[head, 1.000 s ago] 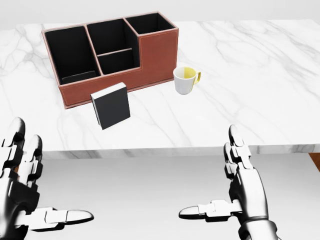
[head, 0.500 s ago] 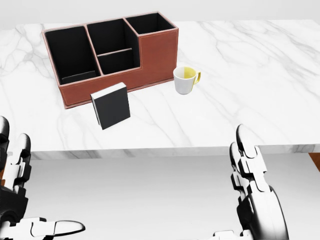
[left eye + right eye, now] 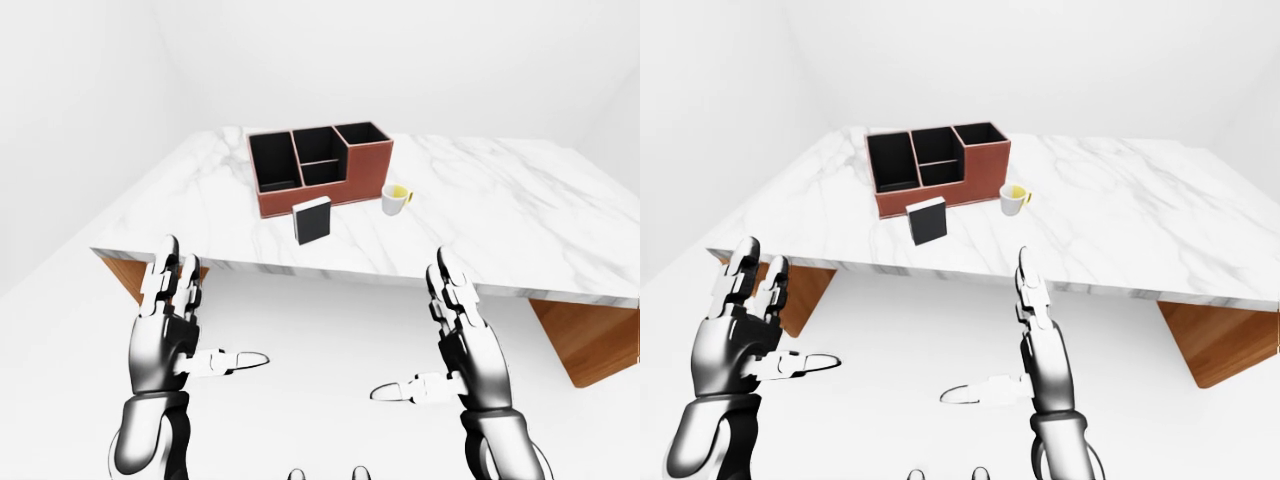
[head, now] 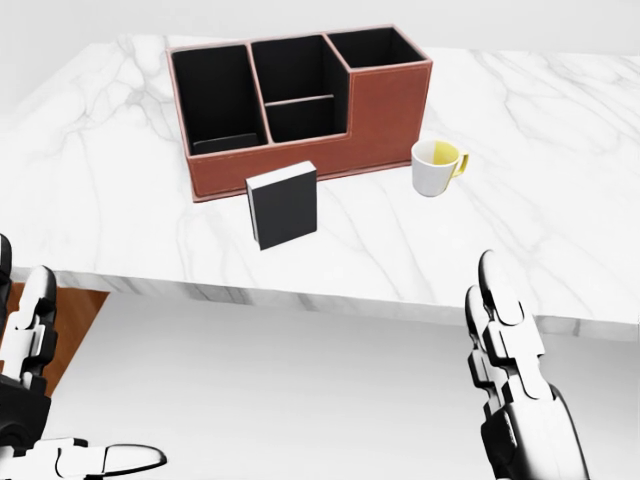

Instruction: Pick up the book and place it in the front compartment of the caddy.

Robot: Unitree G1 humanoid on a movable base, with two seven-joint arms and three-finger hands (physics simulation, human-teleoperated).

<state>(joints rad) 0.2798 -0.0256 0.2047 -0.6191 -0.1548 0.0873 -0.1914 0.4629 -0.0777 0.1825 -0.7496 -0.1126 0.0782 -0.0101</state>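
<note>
A black book (image 4: 285, 205) with white page edges stands upright on the marble table (image 4: 540, 230), just below the caddy in the head view. The brown caddy (image 4: 385, 112) has several black compartments; its left one is empty. Both hands hang below the table's near edge, well apart from the book. My left hand (image 3: 210, 312) is open, fingers up and thumb pointing right. My right hand (image 3: 414, 335) is open too, thumb pointing left. Neither holds anything.
A white mug (image 4: 435, 167) with a yellow inside stands to the right of the caddy. The table's near edge (image 4: 350, 300) runs across the head view between hands and book. Wooden table sides (image 3: 590, 335) show beneath it. Pale floor lies below.
The whole head view has shifted: caddy, book and mug now sit further right, so the camera moved. Both hands have moved slightly further apart in the picture and stay open.
</note>
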